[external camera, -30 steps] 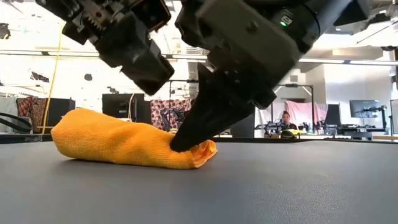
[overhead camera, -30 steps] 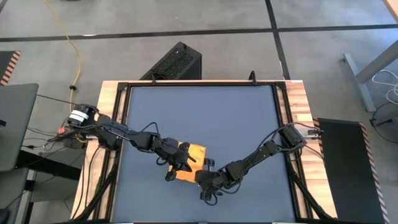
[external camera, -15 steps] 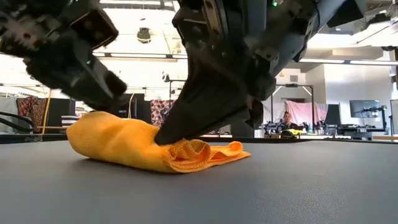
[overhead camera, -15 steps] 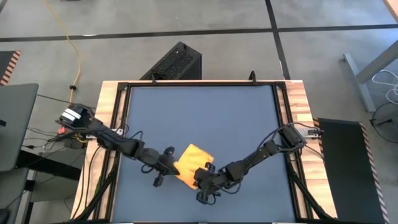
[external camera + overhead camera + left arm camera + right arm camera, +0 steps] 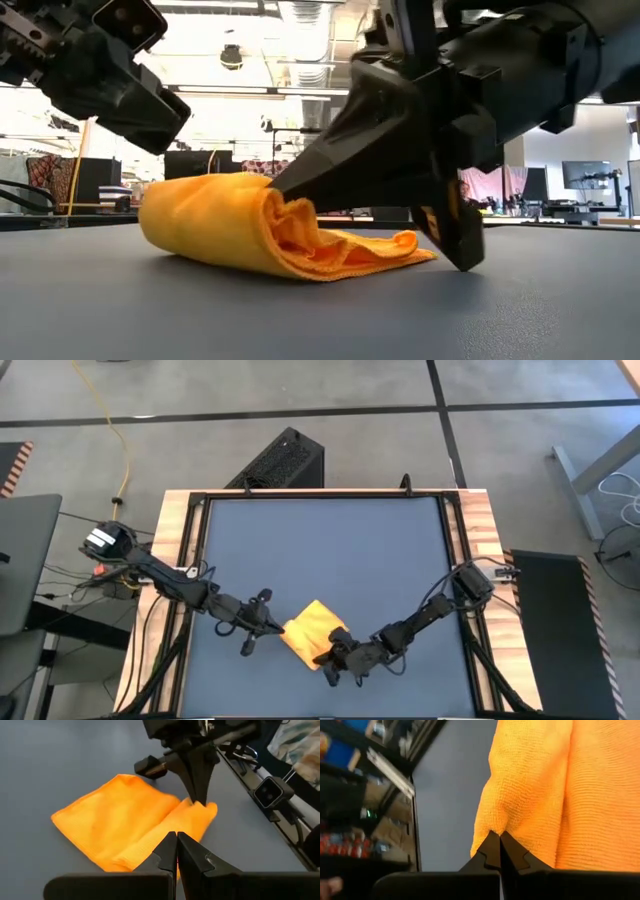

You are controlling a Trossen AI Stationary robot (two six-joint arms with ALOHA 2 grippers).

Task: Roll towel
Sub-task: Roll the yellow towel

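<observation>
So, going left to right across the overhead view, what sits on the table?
Left gripper, shut → yellow-orange towel → right gripper, shut on the towel's edge.

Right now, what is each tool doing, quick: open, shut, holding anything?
Left tool: shut, empty, just beside the towel.
Right tool: shut, pinching the towel's edge.
</observation>
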